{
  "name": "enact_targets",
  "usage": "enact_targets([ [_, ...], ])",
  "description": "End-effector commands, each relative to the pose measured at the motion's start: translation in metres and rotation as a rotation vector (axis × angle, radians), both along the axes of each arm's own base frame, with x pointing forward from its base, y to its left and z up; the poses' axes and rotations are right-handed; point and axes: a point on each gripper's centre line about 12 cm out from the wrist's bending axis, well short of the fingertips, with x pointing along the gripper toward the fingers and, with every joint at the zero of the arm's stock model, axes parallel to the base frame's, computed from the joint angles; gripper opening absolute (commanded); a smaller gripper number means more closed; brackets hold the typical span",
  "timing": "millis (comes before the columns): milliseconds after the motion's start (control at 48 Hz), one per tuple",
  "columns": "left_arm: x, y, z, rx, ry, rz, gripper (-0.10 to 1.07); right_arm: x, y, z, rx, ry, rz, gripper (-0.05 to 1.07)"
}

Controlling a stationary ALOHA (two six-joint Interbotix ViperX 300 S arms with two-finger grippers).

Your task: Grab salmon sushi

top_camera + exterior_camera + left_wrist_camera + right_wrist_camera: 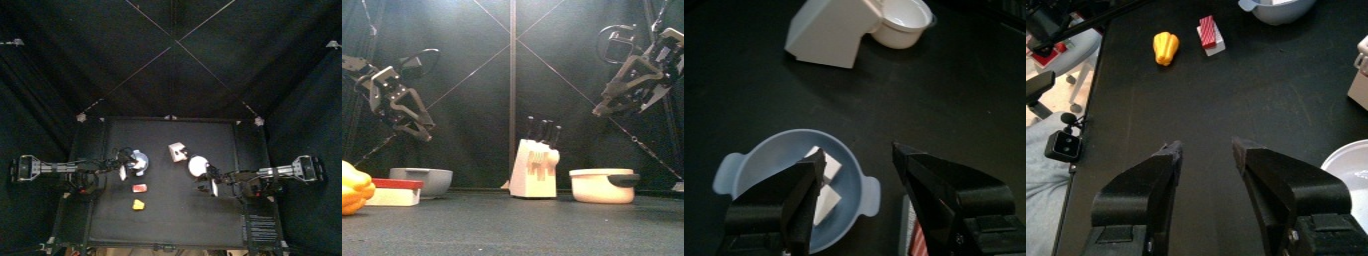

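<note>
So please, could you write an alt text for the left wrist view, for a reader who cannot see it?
The open left gripper hangs over a pale blue two-handled bowl with two white blocks inside, on a black table. Farther off stand a white knife block and a white pot.

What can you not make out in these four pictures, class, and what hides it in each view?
- Salmon sushi: front view, partly behind the yellow piece; its far side is hidden.
- Blue bowl: left wrist view, its contents partly covered by the left gripper and its open jaws.
- White pot: right wrist view, cut off by the picture's edge.
- Knife block: top view, too small for detail.
</note>
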Motion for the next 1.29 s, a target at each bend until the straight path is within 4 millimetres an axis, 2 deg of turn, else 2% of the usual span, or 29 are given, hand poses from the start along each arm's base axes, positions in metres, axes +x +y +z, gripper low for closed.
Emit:
enact_targets([
  [0, 0.006, -0.01, 0.006, 0.019, -0.022, -0.054, 0.9, 0.005, 0.0, 0.01, 0.0, -0.036, 0.003, 0.81],
  [396, 0.009, -0.044, 0.003, 0.034, -0.005, -0.213, 0.9, 0.005, 0.0, 0.011, 0.007, -0.036, -0.001, 0.81],
  [688, 0.015, -0.068, -0.017, 0.029, 0.087, -0.314, 0.9, 0.006, 0.0, 0.009, 0.011, -0.03, -0.001, 0.81],
  [1271, 0.045, -0.074, -0.057, 0.049, 0.314, -0.36, 0.9, 0.005, 0.001, 0.009, 0.011, -0.029, 0.002, 0.81],
])
